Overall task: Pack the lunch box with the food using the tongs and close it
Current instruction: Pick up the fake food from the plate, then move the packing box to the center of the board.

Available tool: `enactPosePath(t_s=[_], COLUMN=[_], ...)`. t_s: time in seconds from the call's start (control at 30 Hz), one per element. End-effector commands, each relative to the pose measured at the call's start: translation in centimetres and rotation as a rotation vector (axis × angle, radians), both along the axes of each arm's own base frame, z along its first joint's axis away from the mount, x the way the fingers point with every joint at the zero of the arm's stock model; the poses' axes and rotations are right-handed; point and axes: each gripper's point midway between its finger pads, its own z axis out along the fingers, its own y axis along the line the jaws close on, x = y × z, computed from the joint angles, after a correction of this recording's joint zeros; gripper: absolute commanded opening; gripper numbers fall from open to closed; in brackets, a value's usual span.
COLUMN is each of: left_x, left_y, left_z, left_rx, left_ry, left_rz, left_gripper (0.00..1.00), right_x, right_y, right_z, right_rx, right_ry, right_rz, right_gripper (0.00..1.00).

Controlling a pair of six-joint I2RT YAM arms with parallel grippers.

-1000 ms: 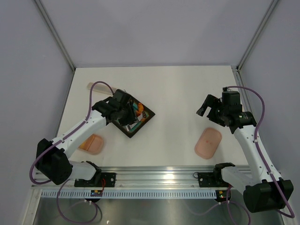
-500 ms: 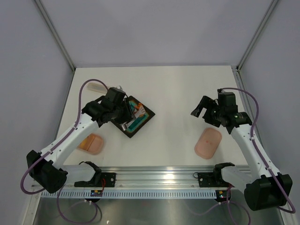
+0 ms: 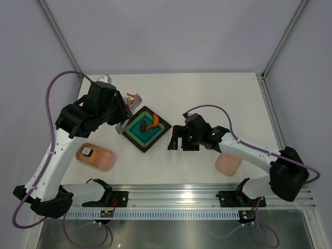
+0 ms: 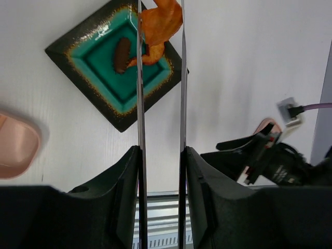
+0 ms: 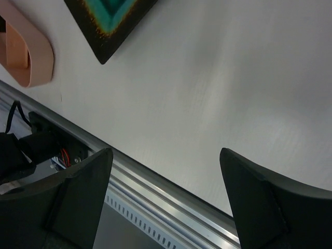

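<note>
My left gripper (image 4: 161,150) is shut on the slim silver tongs (image 4: 140,98), whose arms run out over the dark tray. An orange shrimp-like food piece (image 4: 160,23) is pinched between the tong tips, above the tray's far corner. In the top view it shows just beyond the tray (image 3: 152,123). A dark brown lump (image 4: 122,54) lies on the teal centre. The pink lunch box (image 3: 98,158) sits open at the front left with a small piece inside. Its lid (image 3: 230,161) lies at the front right. My right gripper (image 5: 165,153) is open over bare table, holding nothing.
The dark square tray (image 3: 132,136) with a teal centre sits left of the middle. A pale case (image 3: 104,79) peeks out behind the left arm at the back. The metal rail (image 5: 171,189) runs along the near edge, close under the right gripper.
My left arm has risen and drawn back to the upper left, uncovering the tray. My right arm has swung left from above the lid to beside the tray, its jaws narrowing slightly.
</note>
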Motion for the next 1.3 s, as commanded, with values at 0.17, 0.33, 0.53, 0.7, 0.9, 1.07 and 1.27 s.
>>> enactPosePath(t_s=[0.17, 0.33, 0.53, 0.7, 0.9, 1.07, 1.27], left_x=[-3.8, -7.1, -8.9, -7.5, -6.2, -6.1, -6.6], left_y=[7.8, 11.6, 12.7, 12.7, 12.7, 12.9, 13.2], left_z=[-1.2, -3.5, -5.2, -2.6, 1.5, 2.3, 2.1], left_rx=[0.145, 0.190, 0.188, 0.167, 0.140, 0.143, 0.150], left_ry=[0.094, 0.170, 0.211, 0.144, 0.036, 0.014, 0.006], left_rz=[0.203, 0.329, 0.380, 0.411, 0.413, 0.412, 0.414], left_gripper=[0.00, 0.00, 0.00, 0.00, 0.00, 0.00, 0.00], right_x=[-2.2, -3.5, -4.1, -4.1, -4.1, -3.9, -3.0], right_y=[11.1, 15.7, 20.5, 24.8, 29.2, 31.2, 32.8], right_z=[-0.3, -0.7, -0.5, -0.5, -2.1, -4.3, -4.2], right_rx=[-0.038, -0.032, 0.005, 0.021, 0.049, 0.026, 0.045], right_ry=[-0.088, -0.125, -0.158, -0.187, -0.172, -0.155, -0.163], right_rz=[0.261, 0.347, 0.403, 0.436, 0.465, 0.458, 0.419], right_gripper=[0.78, 0.75, 0.78, 0.84, 0.89, 0.91, 0.87])
